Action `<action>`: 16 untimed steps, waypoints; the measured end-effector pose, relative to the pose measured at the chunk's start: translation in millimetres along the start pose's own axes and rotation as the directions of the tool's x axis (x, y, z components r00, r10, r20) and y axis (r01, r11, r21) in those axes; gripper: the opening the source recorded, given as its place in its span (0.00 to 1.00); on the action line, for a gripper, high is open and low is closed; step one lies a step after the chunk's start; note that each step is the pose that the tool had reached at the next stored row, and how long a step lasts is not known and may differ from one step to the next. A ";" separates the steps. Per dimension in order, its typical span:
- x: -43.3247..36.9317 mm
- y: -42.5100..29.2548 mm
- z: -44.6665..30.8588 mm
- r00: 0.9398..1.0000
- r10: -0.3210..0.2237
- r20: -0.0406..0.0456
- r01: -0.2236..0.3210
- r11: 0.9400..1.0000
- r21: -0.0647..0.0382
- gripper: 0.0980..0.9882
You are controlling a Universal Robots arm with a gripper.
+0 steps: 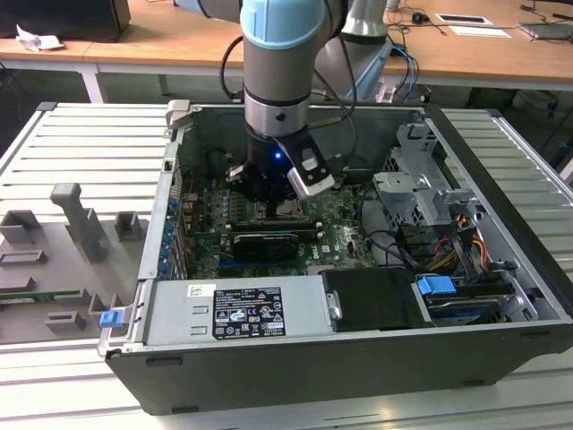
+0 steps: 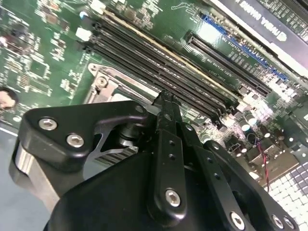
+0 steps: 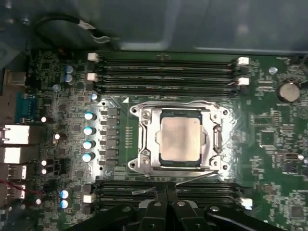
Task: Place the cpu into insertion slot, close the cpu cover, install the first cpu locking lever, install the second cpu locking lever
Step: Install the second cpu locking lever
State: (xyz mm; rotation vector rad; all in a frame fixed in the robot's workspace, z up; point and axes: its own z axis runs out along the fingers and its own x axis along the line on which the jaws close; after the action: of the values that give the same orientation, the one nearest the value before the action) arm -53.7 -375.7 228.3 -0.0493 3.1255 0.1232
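In the first wrist view the cpu (image 3: 180, 139) lies flat in the insertion slot (image 3: 136, 164), its pale silvery top showing through the open middle of the cpu cover (image 3: 144, 139), which lies down over it. One thin wire locking lever (image 3: 175, 102) runs along the socket's far edge. Another lever (image 3: 195, 176) slants out from the edge nearest my gripper (image 3: 166, 192). The fingertips are pressed together with nothing between them, just off that edge. The second wrist view shows the gripper (image 2: 166, 101) over a socket corner (image 2: 103, 84). In the exterior view it (image 1: 269, 204) hangs low over the motherboard.
Long black memory slots (image 3: 166, 79) flank the socket on both sides. A black card (image 1: 264, 244) lies across the board beside the arm. The case walls (image 1: 170, 179), a drive cage (image 1: 421, 188), cables (image 1: 448, 242) and the power supply (image 1: 242, 313) ring the work area.
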 end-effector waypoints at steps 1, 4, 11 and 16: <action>1.5 -0.1 2.3 1.000 -0.008 -0.001 0.008 1.000 -0.002 0.01; 5.9 -0.9 5.3 1.000 -0.016 -0.001 0.016 1.000 -0.011 0.01; 21.1 -7.2 12.5 0.999 -0.043 0.002 0.043 0.997 -0.071 0.01; 23.6 -11.1 16.7 0.999 -0.049 0.004 0.049 0.994 -0.098 0.01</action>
State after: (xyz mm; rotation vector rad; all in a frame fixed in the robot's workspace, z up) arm -76.8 -386.2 210.4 -0.1263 3.1118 0.2762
